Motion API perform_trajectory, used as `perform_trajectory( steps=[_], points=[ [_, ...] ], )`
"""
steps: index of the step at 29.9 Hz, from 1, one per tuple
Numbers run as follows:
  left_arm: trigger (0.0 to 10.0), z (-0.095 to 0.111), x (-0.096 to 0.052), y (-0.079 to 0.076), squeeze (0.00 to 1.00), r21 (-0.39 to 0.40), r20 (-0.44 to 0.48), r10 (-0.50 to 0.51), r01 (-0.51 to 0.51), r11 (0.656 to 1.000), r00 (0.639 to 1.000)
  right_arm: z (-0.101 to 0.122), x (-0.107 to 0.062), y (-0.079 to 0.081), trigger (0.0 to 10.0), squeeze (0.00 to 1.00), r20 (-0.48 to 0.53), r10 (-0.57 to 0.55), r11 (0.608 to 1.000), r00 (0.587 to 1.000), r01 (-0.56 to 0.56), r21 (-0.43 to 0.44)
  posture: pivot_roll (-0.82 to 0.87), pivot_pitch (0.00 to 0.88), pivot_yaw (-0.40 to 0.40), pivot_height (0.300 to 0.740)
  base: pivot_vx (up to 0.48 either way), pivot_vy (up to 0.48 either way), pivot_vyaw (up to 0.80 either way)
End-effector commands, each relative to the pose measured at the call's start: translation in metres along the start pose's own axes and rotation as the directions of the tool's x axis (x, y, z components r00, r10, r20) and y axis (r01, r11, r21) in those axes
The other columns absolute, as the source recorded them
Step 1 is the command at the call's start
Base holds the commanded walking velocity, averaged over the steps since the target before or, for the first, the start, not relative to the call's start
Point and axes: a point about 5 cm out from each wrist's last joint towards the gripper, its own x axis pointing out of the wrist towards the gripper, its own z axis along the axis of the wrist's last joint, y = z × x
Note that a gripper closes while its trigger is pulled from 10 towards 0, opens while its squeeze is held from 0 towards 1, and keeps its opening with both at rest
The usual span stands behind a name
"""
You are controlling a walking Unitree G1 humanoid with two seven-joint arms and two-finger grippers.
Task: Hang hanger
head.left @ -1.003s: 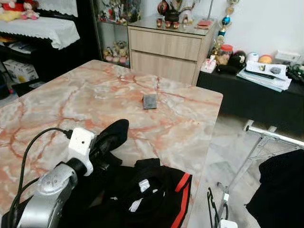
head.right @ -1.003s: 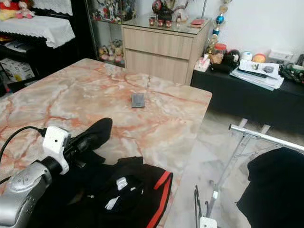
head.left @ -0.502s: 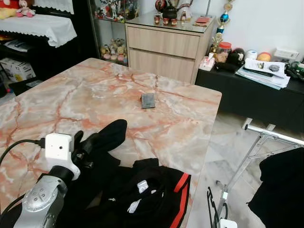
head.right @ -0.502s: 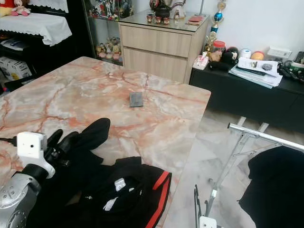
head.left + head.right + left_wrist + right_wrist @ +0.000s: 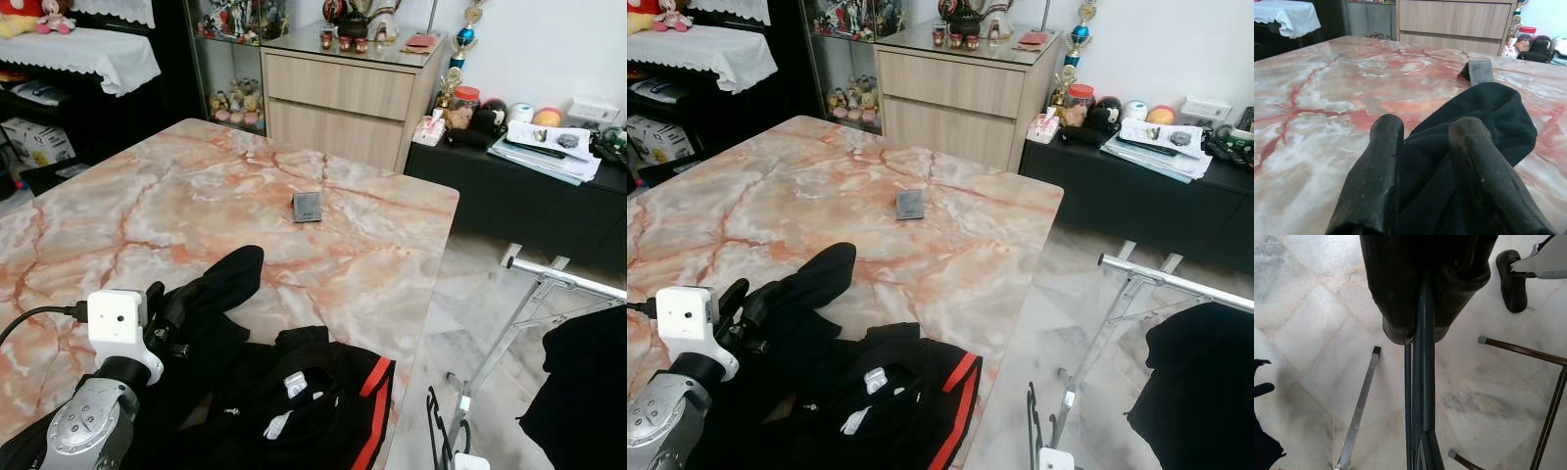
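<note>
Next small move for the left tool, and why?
Probably lower the left tool a little and close it on the black garment. Its fingers are open, with the sleeve lying between them on the marble table. The right tool is shut on the hanger over the floor.

Left hand (image 5: 1422, 132) forward and low, fingers parted, right hand (image 5: 1420, 335) pointing down, fingers clamped together
</note>
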Motion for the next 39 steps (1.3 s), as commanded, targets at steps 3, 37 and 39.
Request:
perform_trajectory(
  steps=[3,37,39],
  points=[
    [10.0,0.003,-0.001,0.001,0.00,0.005,0.022,0.010,-0.010,1.000,1.000,0.001,0.000,0.000,10.0,0.00,0.000,0.002,1.000,1.000,-0.002,-0.006,0.15,0.048,-0.023,0.740,-0.308,0.000,0.00],
    [10.0,-0.010,-0.005,0.013,0.00,0.004,-0.028,0.063,-0.063,0.998,0.998,0.001,0.000,-0.001,10.0,0.00,0.005,0.002,1.000,1.000,-0.002,-0.006,0.14,0.045,-0.021,0.740,-0.255,0.000,0.00],
    [10.0,-0.024,-0.009,0.021,0.00,-0.002,-0.084,0.086,-0.086,0.996,0.993,0.001,0.000,0.000,10.0,0.00,0.005,0.002,1.000,1.000,-0.002,-0.006,0.15,0.045,-0.021,0.740,0.000,0.000,0.00]
  ],
)
